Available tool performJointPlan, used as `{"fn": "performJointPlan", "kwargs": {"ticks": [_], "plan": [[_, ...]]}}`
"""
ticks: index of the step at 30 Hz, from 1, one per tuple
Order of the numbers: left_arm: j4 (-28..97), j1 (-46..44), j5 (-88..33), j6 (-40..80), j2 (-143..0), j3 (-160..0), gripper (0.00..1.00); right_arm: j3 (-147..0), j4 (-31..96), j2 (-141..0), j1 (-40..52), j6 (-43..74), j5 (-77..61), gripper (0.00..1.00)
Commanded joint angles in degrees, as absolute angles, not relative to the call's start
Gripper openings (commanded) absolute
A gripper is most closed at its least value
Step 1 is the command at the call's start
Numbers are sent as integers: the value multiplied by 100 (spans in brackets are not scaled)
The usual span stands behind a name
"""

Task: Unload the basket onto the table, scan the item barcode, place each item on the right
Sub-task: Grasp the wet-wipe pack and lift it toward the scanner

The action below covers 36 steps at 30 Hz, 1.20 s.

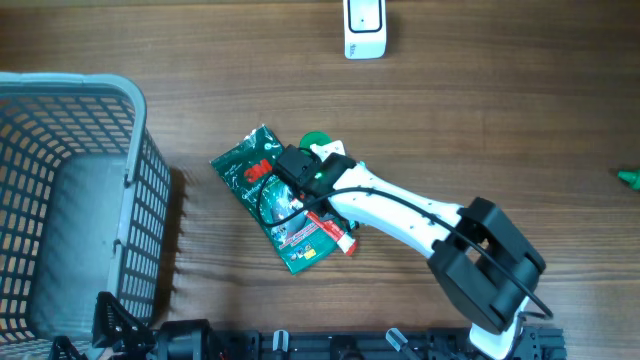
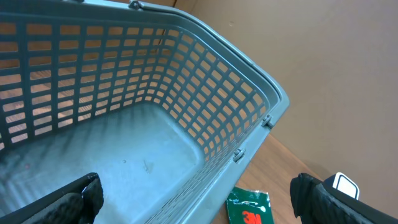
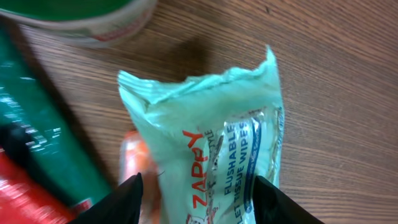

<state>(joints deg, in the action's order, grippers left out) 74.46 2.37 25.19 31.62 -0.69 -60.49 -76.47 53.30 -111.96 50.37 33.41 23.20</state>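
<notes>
Overhead: I see the grey mesh basket [image 1: 135,150] at the left of the frame and the white scanner [image 1: 364,30] at the top edge, just right of centre. The right arm reaches in from the lower right. The right gripper [image 1: 305,172] sits low over a cluster of goods at centre frame: a green 3M packet [image 1: 250,175] and a red item [image 1: 335,236], both flat on the wooden table [image 1: 480,110]. The cluster lies well apart from the scanner.

Left wrist: the left gripper [image 2: 199,200] hangs above the basket floor, fingers spread wide with nothing between them. The 3M packet shows beyond the basket rim, lower right.

Right wrist: a pale green wipes pack [image 3: 211,124], printed ZAPPY, lies on the table in centre frame. Its lower end runs between the two fingers [image 3: 129,200]. They flank it closely, but the contact line is cut off at the frame's bottom edge, so I cannot tell whether they are pressing it.
</notes>
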Motion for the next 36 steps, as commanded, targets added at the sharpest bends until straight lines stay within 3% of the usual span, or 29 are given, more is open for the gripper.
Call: {"fn": "performJointPlan", "kwargs": {"ticks": [1,3,6,10,18,24,27,32,36], "plan": [[7579,252,2471,3201,-25,-5946,100,-7631,5365,-11483,5028,3518,2375,56],[7579,252,2471,3199,-27,-5946,100,-7627,5360,-11557,5028,3511,2375,51],[7579,252,2471,3201,-27,-5946,100,-7625,5365,-11607,5028,3505,2349,27],[7579,252,2471,3201,-25,-5946,100,-7625,5360,-11607,5028,3509,2169,5],[7579,252,2471,3201,-25,-5946,100,-8005,5513,-11067,4401,2773,73,5],[7579,252,2471,3201,-25,-5946,100,-8014,5623,-9782,2829,574,-4491,5],[7579,252,2471,3201,-25,-5946,100,-8014,5916,-9708,2331,117,-5975,5],[7579,252,2471,3201,-27,-5946,100,-8014,6134,-9719,2233,202,-8062,5],[7579,252,2471,3201,-25,-5946,100,-8014,6119,-9719,2231,1433,-8621,5]]}}
